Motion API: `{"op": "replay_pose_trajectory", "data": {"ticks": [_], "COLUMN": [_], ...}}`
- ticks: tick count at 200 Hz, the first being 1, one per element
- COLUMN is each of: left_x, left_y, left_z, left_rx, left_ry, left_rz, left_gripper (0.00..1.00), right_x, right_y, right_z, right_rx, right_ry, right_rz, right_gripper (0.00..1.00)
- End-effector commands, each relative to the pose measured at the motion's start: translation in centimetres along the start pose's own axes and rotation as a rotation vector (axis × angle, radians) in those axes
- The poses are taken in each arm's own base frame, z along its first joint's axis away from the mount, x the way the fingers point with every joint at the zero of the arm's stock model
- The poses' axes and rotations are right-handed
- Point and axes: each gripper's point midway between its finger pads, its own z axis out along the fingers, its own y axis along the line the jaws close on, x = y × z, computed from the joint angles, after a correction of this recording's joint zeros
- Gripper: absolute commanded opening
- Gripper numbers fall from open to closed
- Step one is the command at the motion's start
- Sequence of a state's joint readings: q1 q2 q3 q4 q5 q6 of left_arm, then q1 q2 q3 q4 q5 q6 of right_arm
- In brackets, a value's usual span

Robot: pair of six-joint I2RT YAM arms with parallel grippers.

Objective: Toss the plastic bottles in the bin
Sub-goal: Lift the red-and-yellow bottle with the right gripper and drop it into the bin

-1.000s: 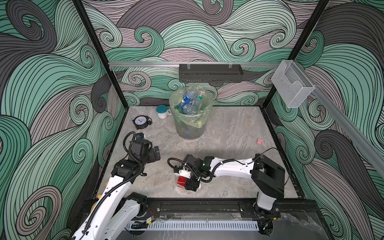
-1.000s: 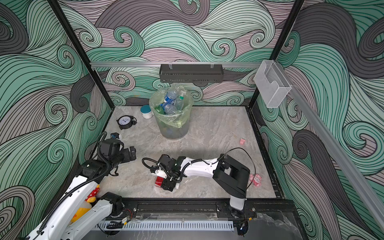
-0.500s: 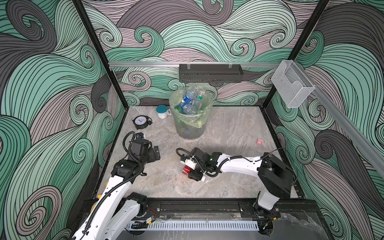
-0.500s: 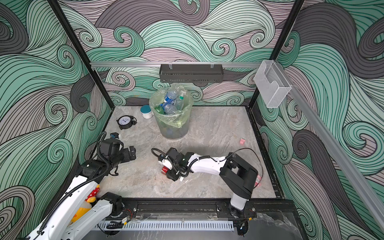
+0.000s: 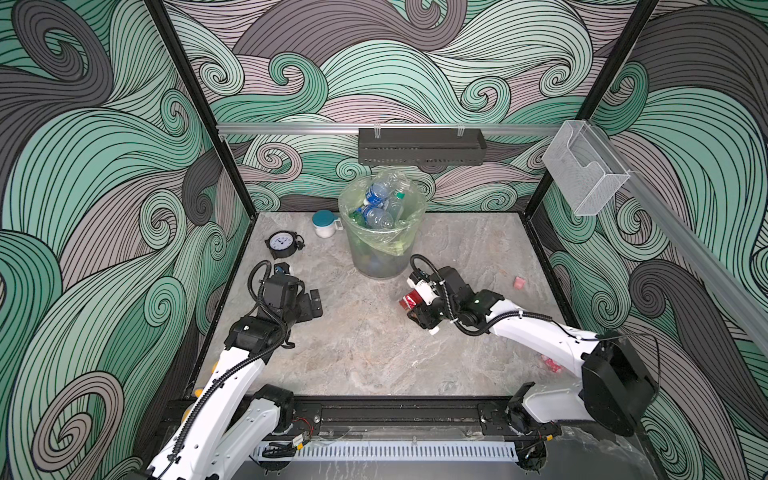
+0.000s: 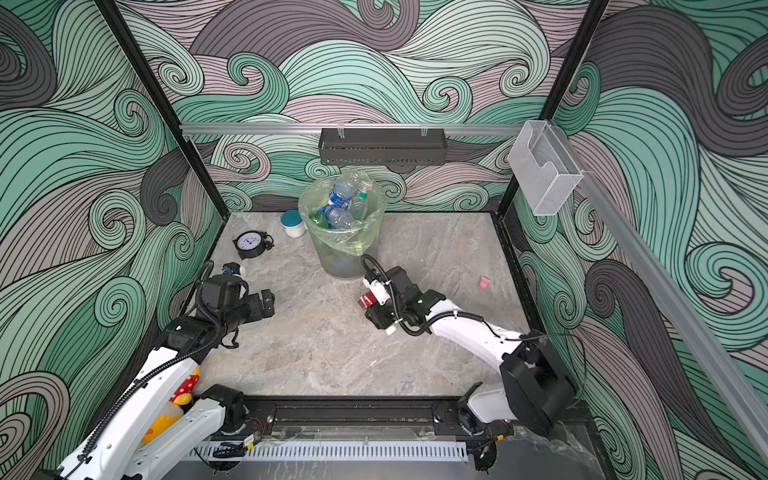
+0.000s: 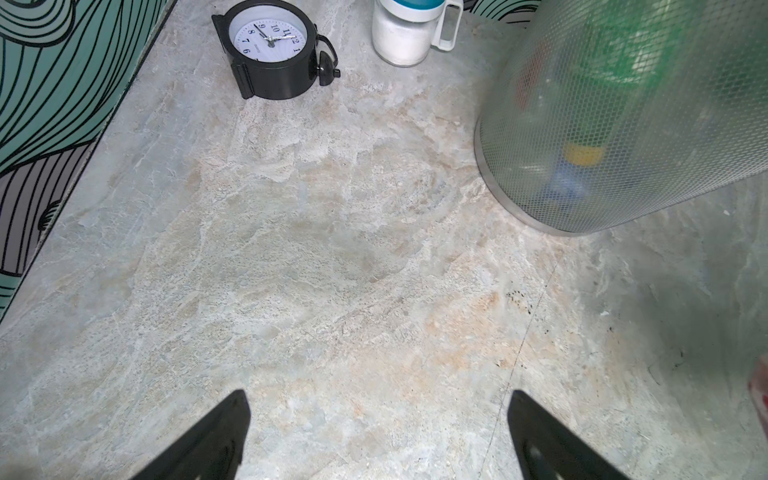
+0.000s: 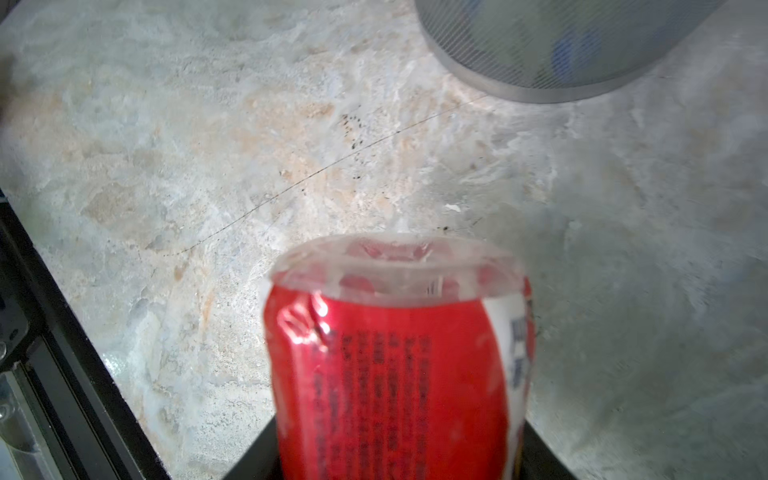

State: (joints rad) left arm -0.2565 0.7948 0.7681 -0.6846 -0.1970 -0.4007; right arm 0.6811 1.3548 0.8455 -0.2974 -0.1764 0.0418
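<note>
The bin (image 5: 380,249) (image 6: 341,253), a translucent grey bucket with a yellow-green bag, stands at the back middle and holds several plastic bottles (image 5: 376,216) (image 6: 338,216). My right gripper (image 5: 415,307) (image 6: 372,308) is shut on a red-labelled plastic bottle (image 5: 409,300) (image 6: 365,300) (image 8: 399,357). It hovers above the table just in front and to the right of the bin's foot (image 8: 540,62). My left gripper (image 5: 312,300) (image 6: 266,305) (image 7: 378,436) is open and holds nothing, well above bare table left of the bin (image 7: 623,124).
A black alarm clock (image 5: 282,243) (image 7: 270,50) and a white jar with a teal lid (image 5: 325,223) (image 7: 405,29) sit at the back left. A small pink piece (image 5: 518,283) lies on the right. A clear box (image 5: 582,174) hangs on the right wall.
My right gripper shut on the red-labelled bottle at the front middle, then carried it up and back toward the bin. The left arm has stayed still.
</note>
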Motion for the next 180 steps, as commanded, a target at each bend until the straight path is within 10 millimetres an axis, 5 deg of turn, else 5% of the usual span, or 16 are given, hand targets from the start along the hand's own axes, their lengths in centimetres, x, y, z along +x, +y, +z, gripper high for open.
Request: {"op": "replay_pose_trajectory", "data": {"ticks": [1,36,56,88,109,139,180], "left_x": [-0.6,-0.6,-0.9,-1.4,-1.2,-1.3,-1.7], "left_y": [-0.4,-0.8,-1.1,-1.7,-2.1,-2.0,-1.2], "left_z": [-0.1,0.3,0.4,1.0,1.8,1.5,1.3], "left_rx": [0.022,0.038,0.045,0.069,0.084,0.073,0.035], "left_ry": [-0.014,-0.007,-0.010,-0.018,-0.010,0.009,-0.017], "left_rz": [0.003,0.000,0.003,0.003,-0.009,0.012,0.037], "left_gripper": [0.99,0.99,0.99,0.99,0.99,0.99,0.99], "right_x": [-1.7,-6.9,-13.5,-24.7,-30.4,-32.1,-30.2], "right_y": [-0.7,-0.7,0.6,0.6,0.3,-0.5,-0.7], "right_z": [-1.8,-5.5,-9.5,-11.8,-11.0,-11.3,-15.0], "right_rx": [-0.016,-0.034,-0.065,-0.053,-0.065,-0.019,0.028], "right_ry": [-0.086,-0.210,-0.337,-0.424,-0.433,-0.446,-0.554], "right_rz": [0.036,0.012,-0.056,-0.161,-0.160,-0.158,-0.151], "right_gripper": [0.55,0.54,0.54,0.54,0.79,0.90,0.97]}}
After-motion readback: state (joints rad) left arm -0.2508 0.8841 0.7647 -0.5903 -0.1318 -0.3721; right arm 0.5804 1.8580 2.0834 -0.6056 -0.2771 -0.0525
